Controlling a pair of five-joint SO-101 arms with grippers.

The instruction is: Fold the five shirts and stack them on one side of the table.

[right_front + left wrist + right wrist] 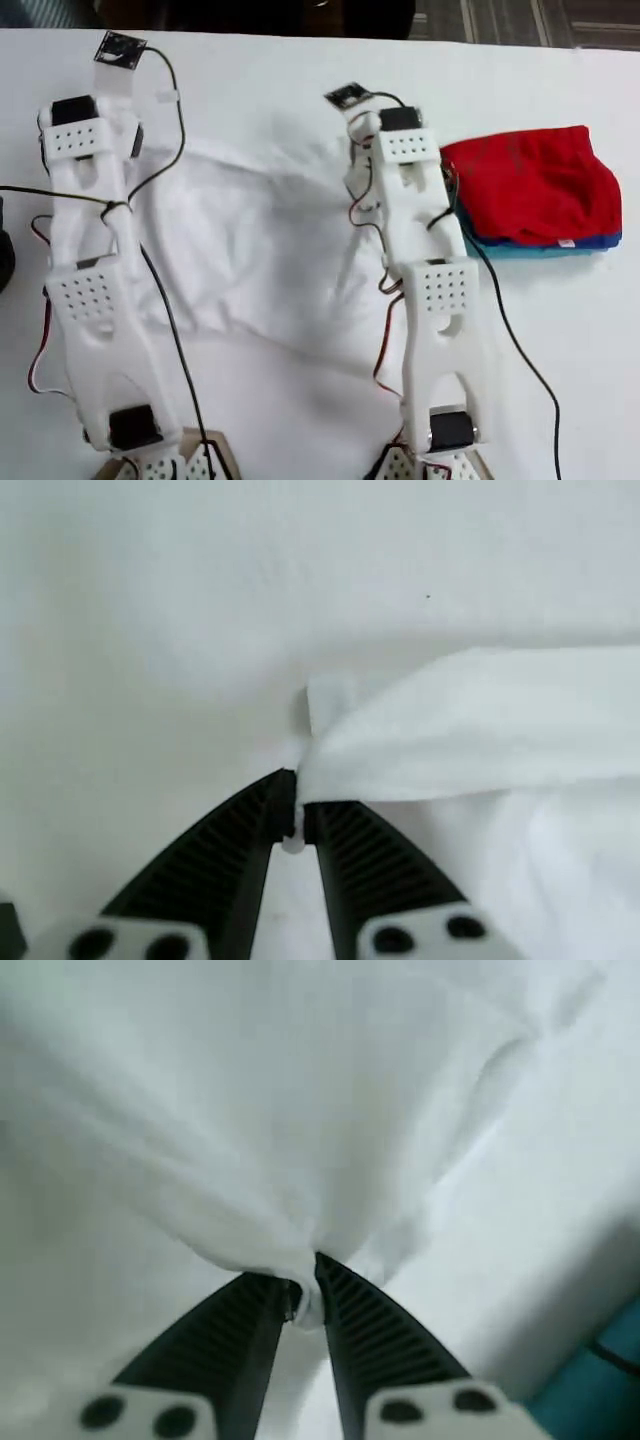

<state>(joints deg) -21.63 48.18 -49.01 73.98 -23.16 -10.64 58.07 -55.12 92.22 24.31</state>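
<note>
From above, a white shirt (pixel 250 240) lies spread on the desk (pixel 570 380) between the arms, beside the folded stack (pixel 530 185). The left gripper (pixel 297 815) is clamped on its edge. The right gripper (pixel 305 1300) pinches bunched cloth too; the fold in hand likely needs both lifting together.

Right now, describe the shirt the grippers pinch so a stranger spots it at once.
On the white table, look between the two arms: the white shirt lies spread there, pinched by the left gripper and right gripper. Unlike the folded red, blue and teal stack beside it, it is white and unfolded.
</note>
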